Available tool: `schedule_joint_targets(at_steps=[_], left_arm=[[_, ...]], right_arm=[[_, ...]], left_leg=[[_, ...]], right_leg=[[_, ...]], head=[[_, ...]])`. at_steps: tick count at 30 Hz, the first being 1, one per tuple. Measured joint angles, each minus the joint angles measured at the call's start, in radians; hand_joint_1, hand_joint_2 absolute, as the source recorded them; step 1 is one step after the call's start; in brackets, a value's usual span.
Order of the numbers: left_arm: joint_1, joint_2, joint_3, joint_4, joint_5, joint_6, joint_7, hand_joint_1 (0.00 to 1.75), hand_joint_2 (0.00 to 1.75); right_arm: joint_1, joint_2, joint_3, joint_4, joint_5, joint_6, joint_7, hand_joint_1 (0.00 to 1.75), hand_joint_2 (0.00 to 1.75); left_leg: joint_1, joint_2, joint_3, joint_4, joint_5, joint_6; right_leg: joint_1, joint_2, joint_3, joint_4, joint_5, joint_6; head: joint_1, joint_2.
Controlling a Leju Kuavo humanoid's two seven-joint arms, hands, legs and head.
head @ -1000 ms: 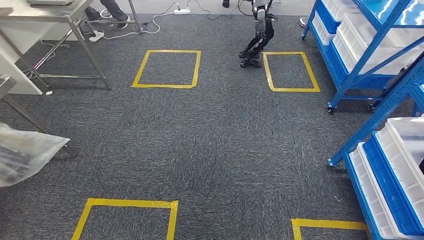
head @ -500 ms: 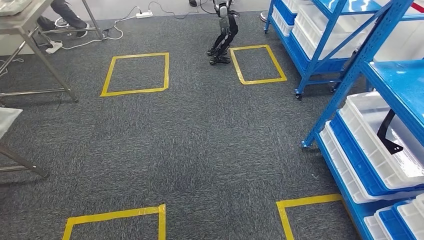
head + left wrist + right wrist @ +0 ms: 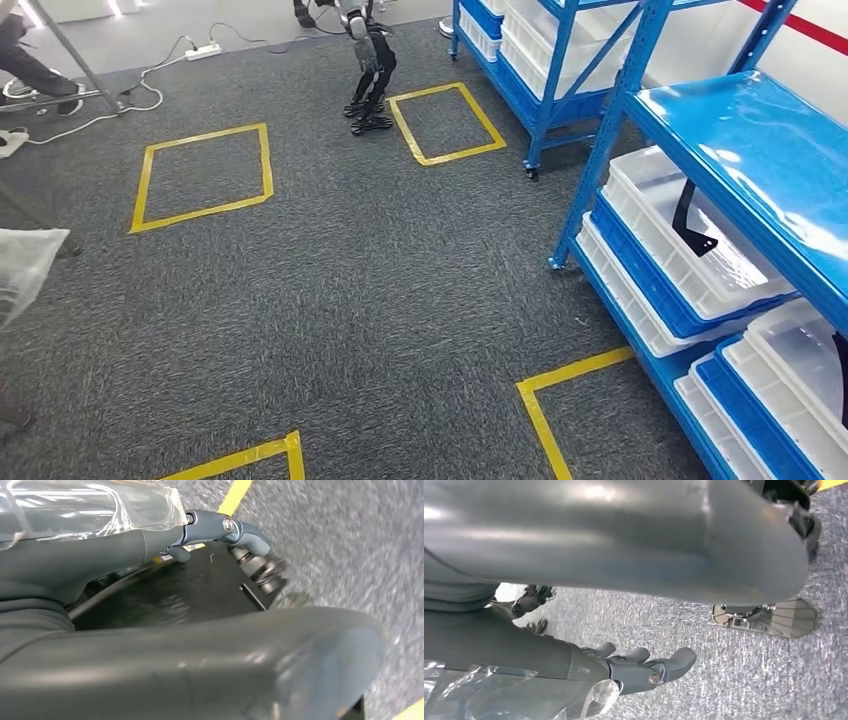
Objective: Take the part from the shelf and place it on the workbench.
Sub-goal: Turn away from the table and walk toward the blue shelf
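A black angled part (image 3: 692,222) lies in a white tray (image 3: 650,190) on a low level of the blue shelf (image 3: 740,130) at the right in the head view. Another dark part (image 3: 842,368) shows at the right edge in a nearer tray. My left hand (image 3: 220,530) hangs above the carpet, fingers loosely bent, holding nothing; clear plastic (image 3: 90,505) lies over its back. My right hand (image 3: 644,667) also hangs over the carpet with fingers spread and nothing in them, with clear plastic (image 3: 499,695) along it.
Yellow tape squares (image 3: 205,170) mark the grey carpet. Another robot's legs (image 3: 370,70) stand at the far side beside a second blue shelf (image 3: 530,60). A clear bag (image 3: 22,270) shows at the left edge. Cables and a power strip (image 3: 200,50) lie at the back.
The whole view has swung to the right: the floor marks and the far robot slid left, and the blue shelf with its trays now takes up the right side. That is camera motion.
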Motion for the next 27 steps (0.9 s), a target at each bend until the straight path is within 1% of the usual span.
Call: schedule_joint_targets(at_steps=[1,2,3,5,6,7,8,9,10,11,12,13,14,15,16,17,18,19,21,22,23,24,25,26,27], left_arm=[[0.000,0.000,0.000,0.000,0.000,0.000,0.000,0.00,0.00],[0.000,-0.001,0.000,0.000,0.000,0.001,-0.002,0.00,0.00],[0.001,-0.001,0.000,0.000,0.002,0.002,-0.003,0.00,0.00],[0.000,-0.002,0.000,0.000,0.007,0.004,-0.008,0.00,0.00],[-0.001,-0.003,0.000,0.000,0.012,0.005,-0.011,0.00,0.00],[-0.002,-0.003,0.000,0.000,0.018,0.005,-0.015,0.00,0.00],[-0.001,-0.004,0.001,0.000,0.024,0.003,-0.018,0.00,0.00],[0.000,-0.004,0.001,0.001,0.031,0.000,-0.020,0.00,0.00],[0.003,-0.002,0.002,0.001,0.035,-0.005,-0.022,0.00,0.00],[0.005,-0.001,0.002,0.001,0.039,-0.010,-0.022,0.00,0.00],[0.006,0.001,0.003,0.002,0.042,-0.016,-0.022,0.00,0.00],[0.006,0.002,0.003,0.002,0.044,-0.021,-0.022,0.00,0.00],[0.006,0.002,0.004,0.002,0.045,-0.025,-0.021,0.00,0.00],[0.006,0.002,0.004,0.002,0.046,-0.027,-0.019,0.00,0.00],[0.006,0.003,0.004,0.002,0.047,-0.028,-0.017,0.00,0.00],[0.005,0.004,0.005,0.003,0.047,-0.029,-0.014,0.00,0.00],[0.005,0.005,0.005,0.003,0.047,-0.029,-0.012,0.00,0.00],[0.004,0.006,0.005,0.003,0.047,-0.029,-0.010,0.00,0.00],[0.002,0.007,0.005,0.004,0.047,-0.025,-0.010,0.00,0.00],[0.000,0.007,0.005,0.004,0.047,-0.023,-0.013,0.00,0.00],[-0.001,0.007,0.005,0.004,0.046,-0.019,-0.016,0.00,0.00],[-0.002,0.008,0.005,0.004,0.046,-0.016,-0.020,0.00,0.00],[-0.001,0.008,0.005,0.004,0.045,-0.013,-0.023,0.00,0.00],[0.000,0.009,0.005,0.004,0.045,-0.010,-0.026,0.00,0.00],[0.001,0.010,0.005,0.004,0.045,-0.006,-0.030,0.00,0.00]], right_arm=[[-0.001,0.000,0.000,0.000,-0.001,0.001,0.001,0.00,0.00],[-0.001,0.000,0.000,0.000,-0.002,0.001,0.002,0.00,0.00],[-0.001,-0.001,0.000,0.000,-0.002,0.001,0.003,0.00,0.00],[0.004,-0.003,0.000,0.000,-0.001,-0.001,0.004,0.00,0.00],[0.006,-0.003,0.000,0.000,0.002,-0.002,0.003,0.00,0.00],[0.006,-0.003,0.002,0.000,0.006,-0.004,0.003,0.00,0.00],[0.005,-0.003,0.004,0.000,0.012,-0.006,0.003,0.00,0.00],[0.003,-0.002,0.007,0.000,0.017,-0.008,0.003,0.00,0.00],[0.002,0.000,0.011,0.000,0.021,-0.012,0.002,0.00,0.00],[0.002,0.003,0.013,0.000,0.023,-0.017,0.001,0.00,0.00],[0.002,0.005,0.016,0.000,0.025,-0.022,0.000,0.00,0.00],[0.002,0.007,0.017,0.000,0.026,-0.026,-0.002,0.00,0.00],[0.003,0.008,0.018,0.000,0.027,-0.030,-0.004,0.00,0.00],[0.003,0.009,0.018,0.000,0.027,-0.033,-0.007,0.00,0.00],[0.002,0.010,0.019,0.000,0.027,-0.037,-0.010,0.00,0.00],[0.001,0.012,0.019,0.000,0.026,-0.039,-0.012,0.00,0.00],[0.001,0.013,0.019,0.000,0.025,-0.041,-0.015,0.00,0.00],[0.001,0.015,0.019,0.000,0.023,-0.041,-0.016,0.00,0.00],[0.002,0.016,0.020,0.000,0.019,-0.040,-0.017,0.00,0.00],[0.002,0.017,0.020,0.000,0.018,-0.039,-0.017,0.00,0.00],[0.002,0.017,0.021,0.000,0.017,-0.038,-0.017,0.00,0.00],[0.001,0.018,0.021,0.000,0.016,-0.038,-0.016,0.00,0.00],[0.000,0.019,0.022,0.000,0.016,-0.037,-0.017,0.00,0.00],[0.000,0.021,0.023,0.000,0.014,-0.036,-0.017,0.00,0.00],[-0.001,0.022,0.024,0.000,0.013,-0.035,-0.017,0.00,0.00]], left_leg=[[0.000,-0.018,0.025,-0.062,0.025,0.003],[-0.001,-0.031,0.036,-0.094,0.036,0.006],[-0.002,-0.036,0.038,-0.106,0.039,0.009],[-0.003,-0.020,0.034,-0.108,0.045,0.018],[-0.002,-0.011,0.034,-0.112,0.048,0.025],[-0.001,-0.001,0.034,-0.115,0.052,0.031],[0.000,0.011,0.034,-0.118,0.053,0.037],[-0.002,0.023,0.034,-0.118,0.054,0.040],[-0.003,0.037,0.033,-0.118,0.053,0.042],[-0.004,0.051,0.032,-0.118,0.053,0.042],[-0.004,0.064,0.031,-0.118,0.052,0.042],[-0.004,0.076,0.032,-0.118,0.052,0.041],[-0.003,0.086,0.034,-0.118,0.050,0.039],[-0.002,0.096,0.037,-0.117,0.048,0.035],[-0.002,0.105,0.040,-0.119,0.047,0.031],[-0.003,0.112,0.042,-0.118,0.045,0.026],[-0.005,0.119,0.043,-0.117,0.044,0.020],[-0.006,0.125,0.044,-0.116,0.043,0.015],[-0.004,0.137,0.046,-0.114,0.040,0.004],[-0.002,0.126,0.045,-0.108,0.033,-0.003],[0.001,0.106,0.039,-0.088,0.018,-0.009],[0.004,0.081,0.024,-0.051,-0.007,-0.014],[0.005,0.056,-0.004,0.014,-0.043,-0.017],[0.005,0.044,-0.041,0.094,-0.081,-0.019],[0.005,0.039,-0.076,0.170,-0.112,-0.019]], right_leg=[[0.001,0.011,-0.003,0.001,0.002,0.004],[0.000,0.019,-0.007,0.002,0.004,0.008],[0.000,0.027,-0.012,0.002,0.007,0.013],[-0.004,0.039,-0.019,0.001,0.010,0.025],[-0.004,0.025,-0.026,0.013,0.001,0.030],[-0.003,0.003,-0.040,0.043,-0.019,0.034],[-0.003,-0.024,-0.062,0.093,-0.050,0.037],[-0.004,-0.052,-0.095,0.166,-0.089,0.040],[-0.006,-0.063,-0.129,0.243,-0.123,0.043],[-0.008,-0.068,-0.154,0.299,-0.141,0.047],[-0.011,-0.072,-0.163,0.325,-0.144,0.050],[-0.013,-0.076,-0.147,0.300,-0.125,0.052],[-0.014,-0.084,-0.109,0.232,-0.092,0.053],[-0.014,-0.102,-0.062,0.144,-0.061,0.053],[-0.013,-0.120,-0.022,0.071,-0.038,0.051],[-0.010,-0.135,0.004,0.021,-0.025,0.048],[-0.007,-0.144,0.013,0.001,-0.022,0.044],[-0.004,-0.140,0.010,0.004,-0.021,0.038],[-0.001,-0.123,0.006,0.003,-0.019,0.027],[-0.003,-0.115,0.004,0.003,-0.017,0.020],[-0.005,-0.106,0.003,0.002,-0.014,0.014],[-0.008,-0.098,0.003,0.001,-0.012,0.009],[-0.009,-0.088,0.002,0.001,-0.010,0.005],[-0.008,-0.077,0.000,0.001,-0.009,0.003],[-0.007,-0.064,-0.001,0.001,-0.008,0.001]], head=[[0.000,0.000],[0.000,0.000],[0.001,0.000],[0.001,0.000],[0.002,0.000],[0.004,0.000],[0.007,0.000],[0.009,0.000],[0.011,0.000],[0.012,0.000],[0.012,0.000],[0.012,0.000],[0.013,0.000],[0.013,0.000],[0.012,0.000],[0.013,0.000],[0.012,0.000],[0.012,0.000],[0.011,0.000],[0.011,0.000],[0.011,0.000],[0.010,0.000],[0.010,0.000],[0.009,0.000],[0.008,0.000]])
